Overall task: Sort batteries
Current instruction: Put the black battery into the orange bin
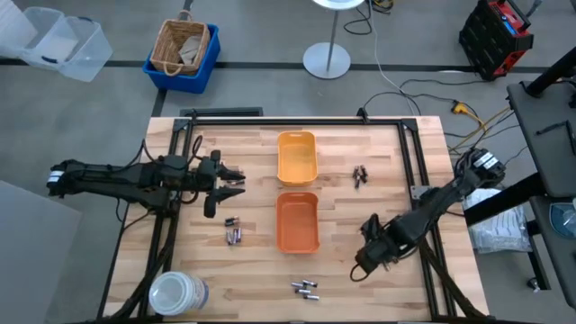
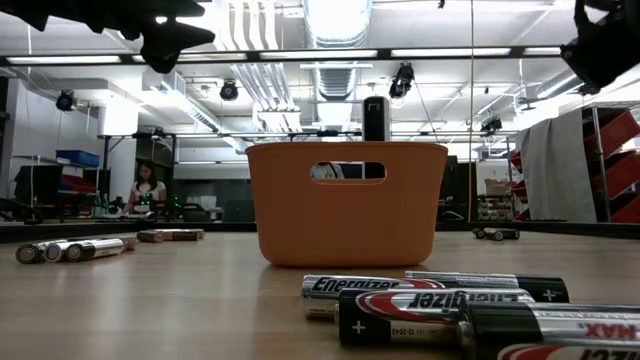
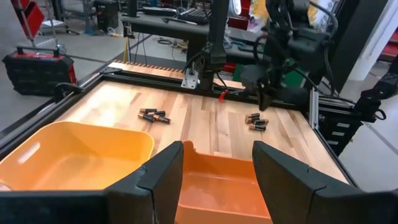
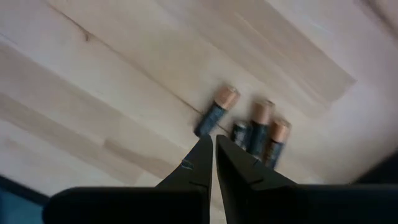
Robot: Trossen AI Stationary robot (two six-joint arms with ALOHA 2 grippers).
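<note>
**Battery sorting: nothing in the trays yet**

While the batteries sit in small scattered clumps on the wooden table (image 1: 180, 270), both arms hang above it with nothing in their grip. One clump (image 1: 234, 234) lies just left of the orange tray (image 1: 297, 220), another (image 1: 305, 288) near the front edge, a third (image 1: 360, 175) right of the yellow-orange tray (image 1: 297, 156).

Right gripper (image 1: 360, 265) is down at the front right, fingers (image 4: 186, 167) pinched almost together, holding nothing. Its wrist camera looks at three copper-topped cells (image 4: 261, 127) just past the tips, so my guess is it's lining up on one.

Left gripper (image 1: 236, 176) hovers left of the trays, pointed across at them, fingers (image 3: 163, 171) spread wide and empty. Probably parked there so it can reach the left clump.

Both trays look empty to me, so sorting hasn't really begun.
</note>
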